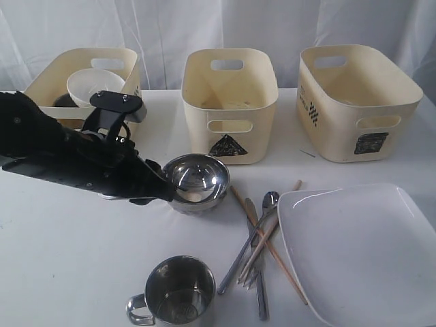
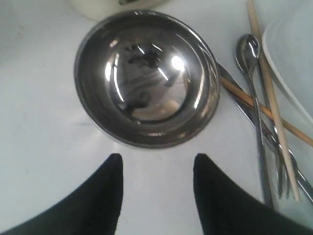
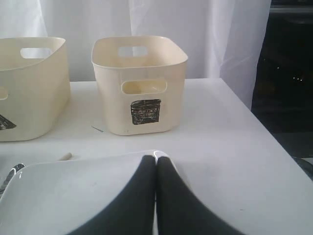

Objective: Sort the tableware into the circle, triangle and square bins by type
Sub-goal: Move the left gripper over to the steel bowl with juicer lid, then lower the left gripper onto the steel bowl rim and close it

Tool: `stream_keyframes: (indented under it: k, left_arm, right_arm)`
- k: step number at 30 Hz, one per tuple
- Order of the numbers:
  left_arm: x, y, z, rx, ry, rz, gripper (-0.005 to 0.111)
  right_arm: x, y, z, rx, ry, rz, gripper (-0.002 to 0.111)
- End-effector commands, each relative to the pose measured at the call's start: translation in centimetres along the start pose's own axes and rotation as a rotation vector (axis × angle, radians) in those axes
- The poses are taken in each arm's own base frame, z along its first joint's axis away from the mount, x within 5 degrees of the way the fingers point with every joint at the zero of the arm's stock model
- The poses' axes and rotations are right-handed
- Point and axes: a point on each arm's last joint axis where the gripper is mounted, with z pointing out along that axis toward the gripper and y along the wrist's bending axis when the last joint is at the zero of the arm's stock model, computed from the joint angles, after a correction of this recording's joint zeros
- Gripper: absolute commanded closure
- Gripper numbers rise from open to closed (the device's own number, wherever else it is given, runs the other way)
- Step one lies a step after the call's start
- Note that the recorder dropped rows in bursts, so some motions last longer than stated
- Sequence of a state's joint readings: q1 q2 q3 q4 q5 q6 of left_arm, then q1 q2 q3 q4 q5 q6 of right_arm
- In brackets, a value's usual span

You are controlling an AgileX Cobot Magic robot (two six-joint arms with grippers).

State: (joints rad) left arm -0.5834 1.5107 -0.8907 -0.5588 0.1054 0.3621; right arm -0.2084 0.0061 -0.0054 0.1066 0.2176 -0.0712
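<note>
**Steel bowl approach: slip risk on a curved wall**

Left gripper [image 2: 157, 164] is hanging with jaws apart just short of the shiny steel bowl [image 2: 146, 78], which is sitting upright on the table [image 1: 61, 259] in front of the triangle bin [image 1: 231, 102].

Likely trouble: the smooth, rounded wall is offering little purchase. Closing fingers may be squirting it toward the spoon [image 2: 248, 51] and chopsticks [image 2: 268, 93] close by. Or they may be catching the rim too shallowly and dropping it in transit.

Right gripper [image 3: 156, 164] is sitting pressed together over the white plate [image 3: 68, 196]; not touching it.

Table surface is showing white and matt. A pale curtain [image 1: 204, 20] is hanging at the back.
</note>
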Motion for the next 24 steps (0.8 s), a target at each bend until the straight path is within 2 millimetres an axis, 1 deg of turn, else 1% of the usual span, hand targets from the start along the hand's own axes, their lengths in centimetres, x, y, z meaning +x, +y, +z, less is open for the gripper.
stream_keyframes:
  k: [1,4,10,14,19,24]
  left_arm:
    - [-0.9,0.4,0.8,-0.047,-0.083,-0.059,0.048]
    - [-1.7,0.6,1.6,-0.055,-0.105,-0.120,0.044]
    - [-2.8,0.7,3.3,-0.051,-0.097,-0.133,0.044]
    - [-2.7,0.9,4.3,-0.055,-0.078,-0.149,0.044]
    - [-1.9,1.2,5.7,-0.065,-0.037,-0.168,0.044]
    - [-1.7,2.0,6.1,-0.082,-0.030,-0.182,0.044]
  right_arm:
    - [0.1,0.0,0.0,0.001,-0.002,-0.002,0.108]
    - [0.1,0.0,0.0,0.001,-0.002,-0.002,0.108]
    - [0.1,0.0,0.0,0.001,-0.002,-0.002,0.108]
    - [0.1,0.0,0.0,0.001,-0.002,-0.002,0.108]
    - [0.1,0.0,0.0,0.001,-0.002,-0.002,0.108]
    - [0.1,0.0,0.0,0.001,-0.002,-0.002,0.108]
